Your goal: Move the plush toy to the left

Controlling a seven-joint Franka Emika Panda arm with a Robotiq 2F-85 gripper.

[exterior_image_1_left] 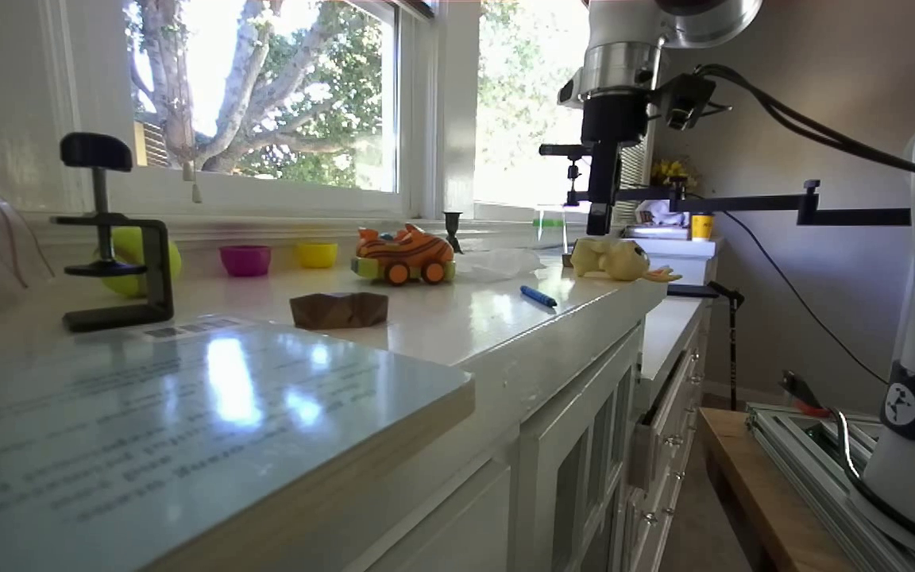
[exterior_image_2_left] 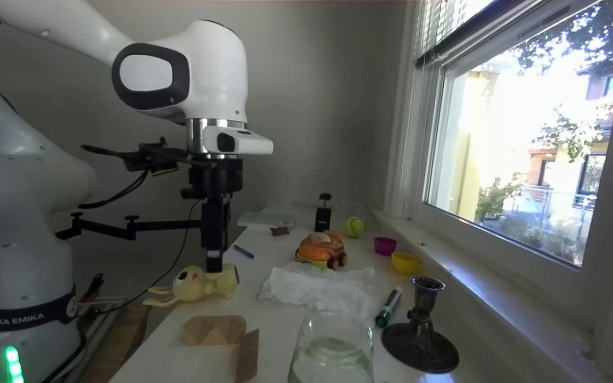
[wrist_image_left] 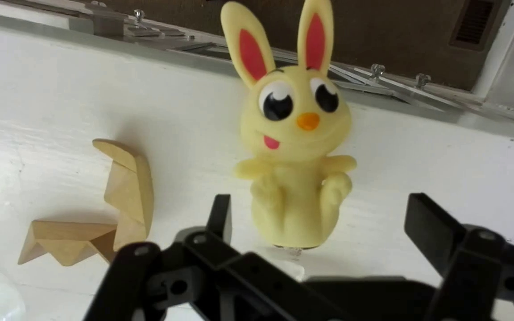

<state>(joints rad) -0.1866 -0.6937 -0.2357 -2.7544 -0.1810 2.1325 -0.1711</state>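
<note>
The gripper (wrist_image_left: 317, 219) (lower frame, wrist view) stands wide apart, holding nothing; its jaws flank the toy (wrist_image_left: 296, 138), upper centre, presumably for a body grasp.

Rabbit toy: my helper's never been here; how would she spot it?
Below the window, find the white counter. Under the open robot claw lies the pale yellow rabbit toy. Unlike the orange car and blue marker, it has long, red-lined ears.

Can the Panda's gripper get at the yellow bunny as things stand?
Looks like yes. The gripper is open, and in the wrist view its fingers flank the yellow bunny's lower body with a gap each side. The brown folded piece lies apart, probably no obstacle.
</note>
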